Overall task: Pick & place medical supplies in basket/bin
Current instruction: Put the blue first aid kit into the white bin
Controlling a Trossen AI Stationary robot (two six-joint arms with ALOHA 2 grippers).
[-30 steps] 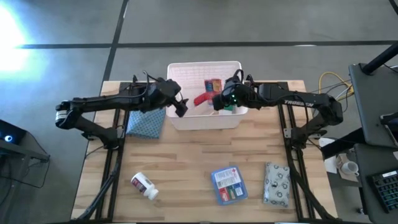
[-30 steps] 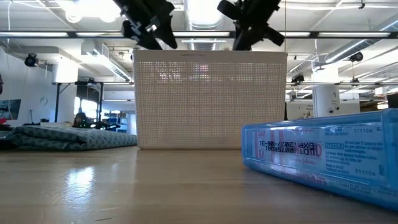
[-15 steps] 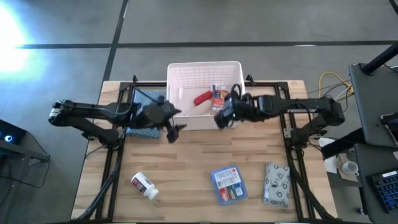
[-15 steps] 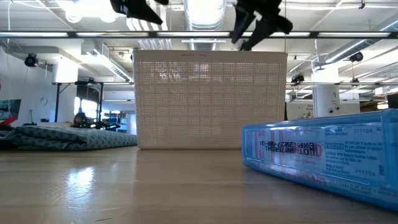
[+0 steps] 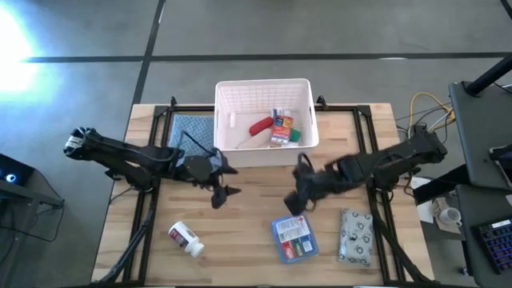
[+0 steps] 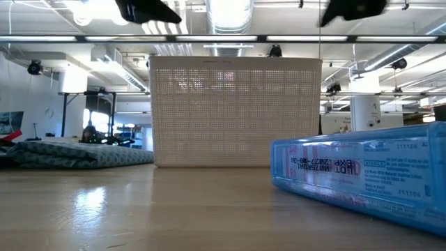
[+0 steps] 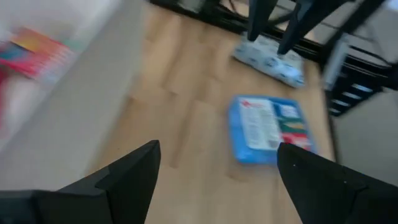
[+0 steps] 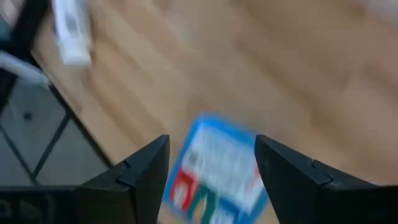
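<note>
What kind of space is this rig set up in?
Likely a large lab or industrial workshop: exposed ceiling ducting and strip lights overhead, polished concrete floor, and a wooden worktable on a dark frame.

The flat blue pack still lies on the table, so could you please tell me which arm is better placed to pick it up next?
The right. Its tool hangs open just beside the blue pack, which fills its wrist view. The left tool, also open, is farther off, nearer the pill bottle.

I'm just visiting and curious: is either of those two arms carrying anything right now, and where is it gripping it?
Nothing is held. The left gripper and right gripper both hover over the table with jaws open and empty.
</note>
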